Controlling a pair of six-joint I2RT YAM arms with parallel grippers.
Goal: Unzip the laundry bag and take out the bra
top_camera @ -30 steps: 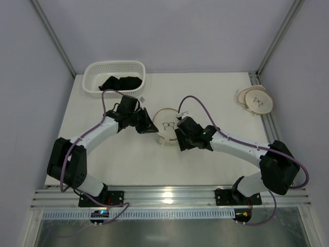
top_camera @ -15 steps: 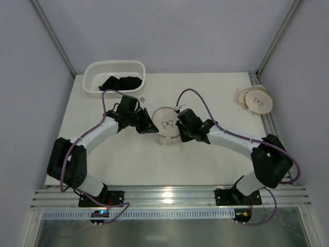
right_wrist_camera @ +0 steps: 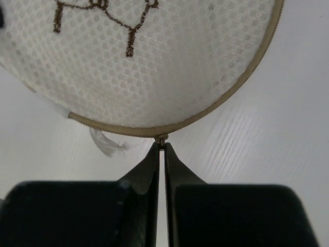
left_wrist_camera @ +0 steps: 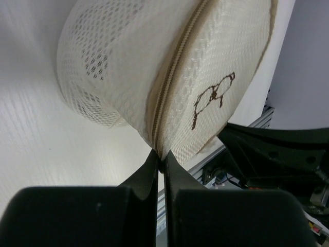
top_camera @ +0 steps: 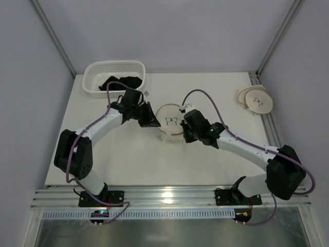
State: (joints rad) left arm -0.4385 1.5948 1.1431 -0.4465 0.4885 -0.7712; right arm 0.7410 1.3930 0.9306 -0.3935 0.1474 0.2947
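The laundry bag (top_camera: 170, 120), a round cream mesh pouch with a brown zip rim, sits mid-table between both arms. My left gripper (top_camera: 153, 123) is shut on the bag's left side; in the left wrist view its tips (left_wrist_camera: 161, 156) pinch the fabric at the zip seam of the bag (left_wrist_camera: 128, 67). My right gripper (top_camera: 181, 133) is at the bag's right edge. In the right wrist view it (right_wrist_camera: 162, 146) is shut on the small zip pull (right_wrist_camera: 162, 138) at the rim of the bag (right_wrist_camera: 154, 67). The zip looks closed. The bra is hidden.
A white lattice basket (top_camera: 97, 69) holding black cloth (top_camera: 120, 82) stands at the back left. Two round cream pouches (top_camera: 255, 99) lie at the right edge by the metal frame. A loose white thread tuft (right_wrist_camera: 107, 145) hangs below the zip.
My right gripper moved up to the bag's rim and closed on the zip pull. The left arm shifted back and right, still pinching the bag, which moved slightly with it.
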